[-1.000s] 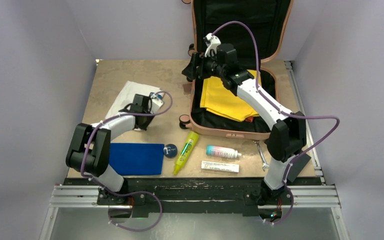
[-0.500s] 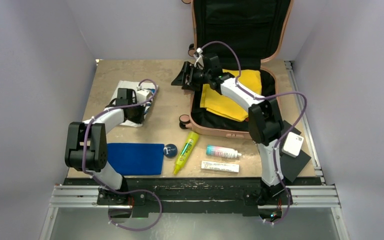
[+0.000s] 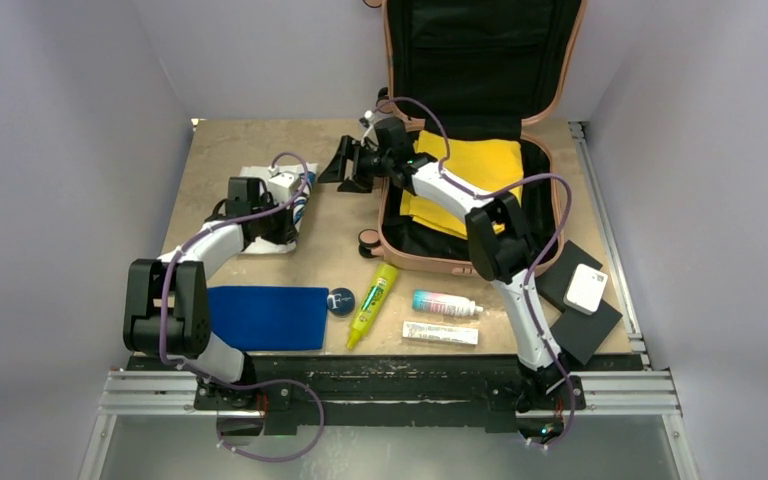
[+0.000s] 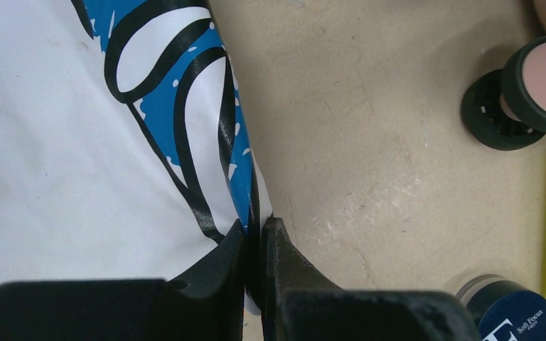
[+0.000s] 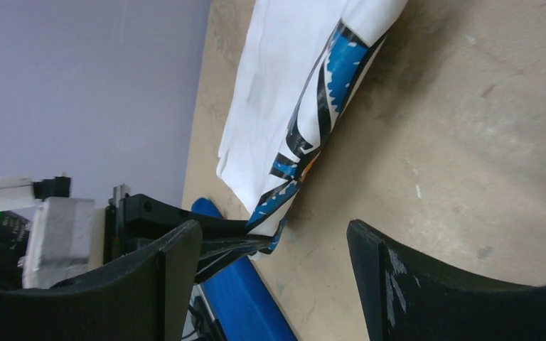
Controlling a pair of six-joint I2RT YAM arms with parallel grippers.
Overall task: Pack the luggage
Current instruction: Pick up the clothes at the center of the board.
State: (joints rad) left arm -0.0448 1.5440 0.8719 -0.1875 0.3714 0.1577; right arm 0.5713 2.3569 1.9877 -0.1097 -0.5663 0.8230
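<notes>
The luggage (image 3: 430,262) lies open at the back right, with a salmon-pink shell, black lining and its lid upright; one wheel (image 4: 519,92) shows in the left wrist view. A yellow cloth (image 3: 470,160) lies inside it. A white cloth with blue and black print (image 3: 256,170) (image 4: 57,142) (image 5: 291,92) lies on the table's left. My left gripper (image 3: 282,232) (image 4: 256,238) is shut on its printed edge. My right gripper (image 3: 338,176) (image 5: 277,263) hangs open over bare table between the luggage and the cloth, facing the left gripper (image 5: 185,231).
Along the front lie a folded blue cloth (image 3: 265,317), a round dark-blue jar (image 3: 340,301) (image 4: 515,312), a yellow tube (image 3: 372,303), a small bottle (image 3: 445,304) and a white box (image 3: 440,333). Black square pads (image 3: 580,320) carrying a white device (image 3: 586,288) sit at the right.
My right gripper has swung left, from over the luggage to over the table near the white cloth, still open. The left gripper has lifted a little, still pinching the cloth.
</notes>
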